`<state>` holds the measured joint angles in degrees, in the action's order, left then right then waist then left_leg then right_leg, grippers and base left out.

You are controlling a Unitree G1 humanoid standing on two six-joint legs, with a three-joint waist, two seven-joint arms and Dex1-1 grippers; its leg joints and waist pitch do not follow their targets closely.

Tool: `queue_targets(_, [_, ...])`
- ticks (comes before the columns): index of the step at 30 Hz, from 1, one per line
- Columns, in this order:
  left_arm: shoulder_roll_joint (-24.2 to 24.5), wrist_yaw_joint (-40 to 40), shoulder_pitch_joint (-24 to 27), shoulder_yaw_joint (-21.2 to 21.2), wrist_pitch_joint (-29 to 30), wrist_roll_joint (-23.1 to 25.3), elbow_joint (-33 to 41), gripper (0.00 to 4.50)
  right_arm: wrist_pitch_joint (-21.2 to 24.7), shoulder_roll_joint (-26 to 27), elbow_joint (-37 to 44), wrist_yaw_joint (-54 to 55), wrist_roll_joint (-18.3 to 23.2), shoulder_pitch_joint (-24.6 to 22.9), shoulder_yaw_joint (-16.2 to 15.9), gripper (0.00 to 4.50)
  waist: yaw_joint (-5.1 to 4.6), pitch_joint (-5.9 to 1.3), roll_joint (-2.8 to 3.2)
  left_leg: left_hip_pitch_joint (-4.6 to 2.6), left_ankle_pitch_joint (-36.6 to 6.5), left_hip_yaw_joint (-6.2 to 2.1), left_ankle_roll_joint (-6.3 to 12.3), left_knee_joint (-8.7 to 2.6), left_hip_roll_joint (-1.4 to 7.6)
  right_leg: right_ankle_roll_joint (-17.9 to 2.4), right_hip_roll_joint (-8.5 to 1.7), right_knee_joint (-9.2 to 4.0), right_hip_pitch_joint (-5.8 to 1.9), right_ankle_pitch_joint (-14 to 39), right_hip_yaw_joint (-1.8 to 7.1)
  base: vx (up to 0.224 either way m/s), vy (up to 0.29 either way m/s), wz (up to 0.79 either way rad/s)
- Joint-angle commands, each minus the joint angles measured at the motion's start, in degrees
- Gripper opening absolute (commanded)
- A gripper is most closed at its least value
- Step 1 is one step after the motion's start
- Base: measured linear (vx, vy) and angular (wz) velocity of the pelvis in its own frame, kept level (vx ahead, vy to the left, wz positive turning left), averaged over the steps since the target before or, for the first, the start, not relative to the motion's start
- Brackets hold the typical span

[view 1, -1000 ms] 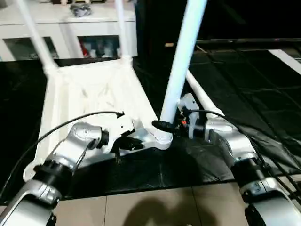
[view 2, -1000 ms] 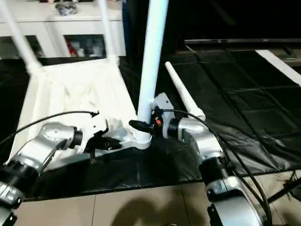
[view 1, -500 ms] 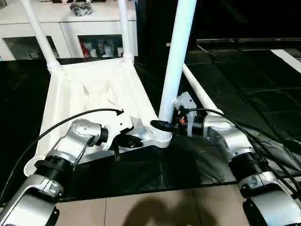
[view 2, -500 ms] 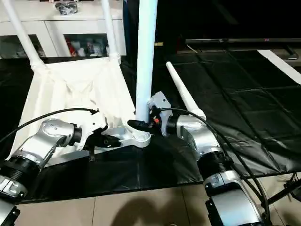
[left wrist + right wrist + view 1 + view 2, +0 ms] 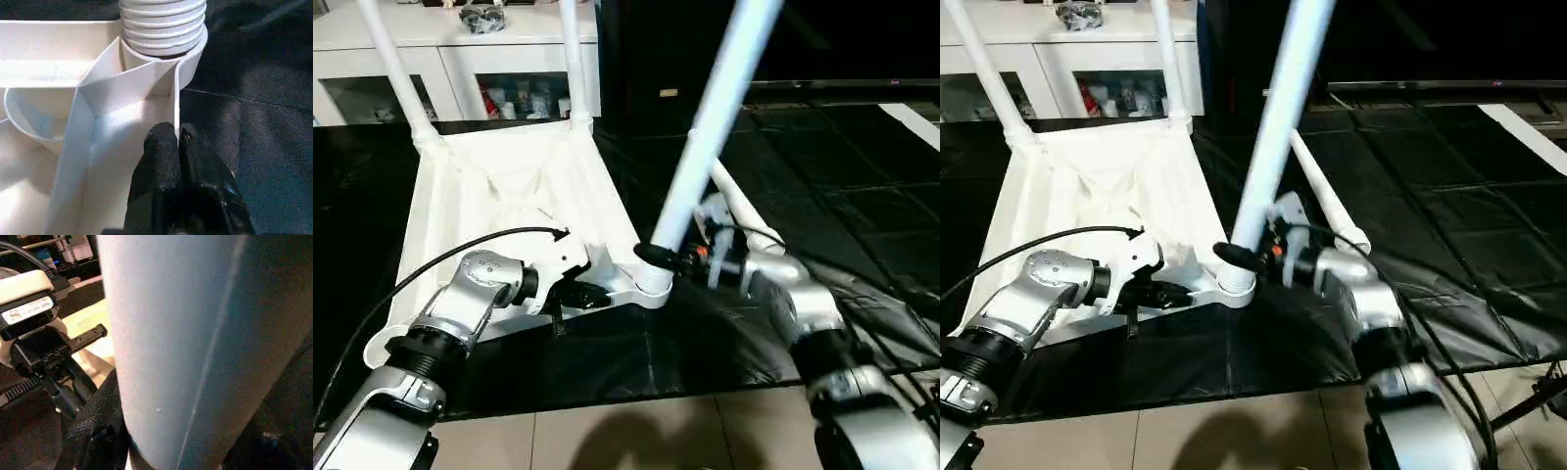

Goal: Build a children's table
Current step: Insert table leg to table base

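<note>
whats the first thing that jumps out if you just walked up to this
The long white leg leaning from the near corner socket of the upturned table top, gripped low by the right gripper. The left gripper is pinched shut on the top's edge wall beside that socket.

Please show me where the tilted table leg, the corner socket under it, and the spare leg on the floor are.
tilted table leg (image 5: 705, 147), left eye view, mid-shaft.
corner socket (image 5: 188, 54), left wrist view, its wall.
spare leg (image 5: 1324, 201), right eye view, its shaft.

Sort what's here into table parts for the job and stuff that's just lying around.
Job: tabletop, two fitted legs, the tilted leg at the near socket, spare leg.
Lying about: cabinet, black floor sheet.
</note>
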<state>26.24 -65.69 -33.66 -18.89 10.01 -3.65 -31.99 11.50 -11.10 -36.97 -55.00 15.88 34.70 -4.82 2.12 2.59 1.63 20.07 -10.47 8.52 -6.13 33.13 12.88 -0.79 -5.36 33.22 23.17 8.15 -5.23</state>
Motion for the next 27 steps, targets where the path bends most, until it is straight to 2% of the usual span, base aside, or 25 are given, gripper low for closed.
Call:
queue_targets(1, [0.2,0.7,-0.1,1.0,0.4,0.5,0.7,0.00,0.2,-0.6,-2.1,2.0,-2.3,-3.0,-0.8,1.91,0.08,-3.50,0.73,-0.01,-17.8,1.10,0.53,-4.21,-0.33,-11.3,-1.91,-3.75,-2.88,20.0,1.91,0.000,0.000,0.00])
queue_targets(5, [0.1,1.6,-0.5,1.3,0.5,0.8,0.4,0.00,-3.2,-0.9,0.8,3.0,-3.2,-6.5,-0.7,1.91,0.15,-3.35,0.74,-0.10,-18.9,1.09,0.43,-4.31,-0.38,-10.4,-1.89,-4.14,-2.81,22.2,1.87,0.000,0.000,0.00])
queue_targets(6, [0.1,1.7,-0.5,1.4,0.5,0.8,0.2,0.00,-4.3,-1.3,2.2,3.1,-4.1,-8.0,-1.5,1.91,0.29,-3.40,0.69,-0.36,-19.2,1.16,0.47,-4.24,-0.38,-10.2,-1.93,-4.29,-2.62,22.6,1.95,0.000,0.000,0.00])
queue_targets(7, [0.2,1.6,-0.6,1.3,0.5,0.9,0.2,0.00,-5.1,-1.8,2.8,3.1,-5.2,-8.6,-2.4,1.91,0.41,-3.48,1.06,-0.30,-18.8,1.09,0.39,-4.30,-0.35,-10.4,-1.89,-4.05,-2.71,21.4,1.99,0.000,0.000,0.00])
queue_targets(9, [0.3,1.5,-0.6,1.2,0.5,1.0,0.1,0.00,-6.7,-2.9,3.7,2.9,-7.9,-9.6,-4.9,1.91,0.27,-3.41,0.82,0.08,-18.5,0.98,0.39,-4.45,-0.33,-10.4,-1.79,-3.94,-2.93,20.7,1.89,0.000,0.000,0.00])
queue_targets(12, [0.4,1.4,-0.7,1.1,0.5,1.2,0.1,0.00,-7.8,-3.7,3.8,2.5,-9.9,-9.5,-7.0,1.91,0.22,-3.42,0.95,-0.09,-19.3,1.08,0.45,-4.36,-0.49,-10.0,-1.82,-4.13,-2.88,22.2,1.93,0.000,0.000,0.00])
queue_targets(16, [0.6,0.5,-0.7,0.4,-0.1,1.7,0.0,0.00,-7.5,-3.2,1.2,-0.3,-10.3,-6.3,-9.0,1.91,0.02,-3.30,0.57,0.00,-20.2,0.97,0.74,-4.42,-0.44,-9.8,-1.85,-4.16,-2.82,23.7,1.86,0.000,0.000,0.00])
queue_targets(20, [0.8,-0.1,-0.7,0.3,-0.5,1.7,0.3,0.00,-7.3,-3.1,0.3,-3.0,-9.7,-5.5,-9.6,1.91,-0.08,-3.30,0.46,-0.05,-20.2,0.99,1.05,-4.38,-0.40,-9.4,-1.95,-4.38,-2.73,24.9,1.92,0.000,0.000,0.00])
queue_targets(21, [0.8,-0.1,-0.7,0.3,-0.5,1.7,0.3,0.00,-7.3,-3.1,0.3,-3.0,-9.7,-5.4,-9.6,1.91,-0.07,-3.32,0.17,0.00,-19.9,1.02,1.19,-4.38,-0.38,-9.4,-1.94,-4.40,-2.74,24.7,1.93,0.000,0.000,0.00])
queue_targets(22, [0.8,-0.9,-0.8,0.1,-0.9,1.5,0.3,0.00,-7.3,-2.9,-0.2,-4.5,-9.0,-5.2,-9.6,1.91,-0.01,-3.45,0.23,0.14,-18.6,0.98,1.35,-4.40,-0.30,-9.9,-1.95,-4.05,-2.86,22.8,2.01,0.000,0.000,0.00])
queue_targets(23, [0.9,-1.9,-0.7,-0.1,-1.3,1.3,0.6,0.00,-7.3,-2.9,-0.7,-6.4,-8.2,-5.0,-9.7,1.91,0.00,-3.46,-0.05,0.21,-18.3,1.02,1.45,-4.40,-0.27,-10.1,-1.94,-4.05,-2.91,22.3,2.02,0.000,0.000,0.00])
queue_targets(26, [0.9,-4.6,-0.6,-0.6,-2.0,0.6,1.2,0.00,-7.3,-3.3,-1.2,-11.0,-7.3,-5.0,-10.3,1.91,0.13,-3.63,0.19,0.30,-16.6,1.12,2.00,-4.29,-0.18,-11.7,-1.89,-3.56,-3.08,18.3,2.10,0.000,0.000,0.00])
queue_targets(27, [0.9,-4.6,-0.6,-0.6,-2.0,0.6,1.2,0.00,-7.3,-3.3,-1.2,-11.0,-7.3,-5.0,-10.3,1.91,0.31,-3.75,0.27,0.10,-15.9,1.23,2.19,-4.18,-0.11,-12.4,-1.88,-3.39,-3.03,16.4,2.15,0.000,0.000,0.00])
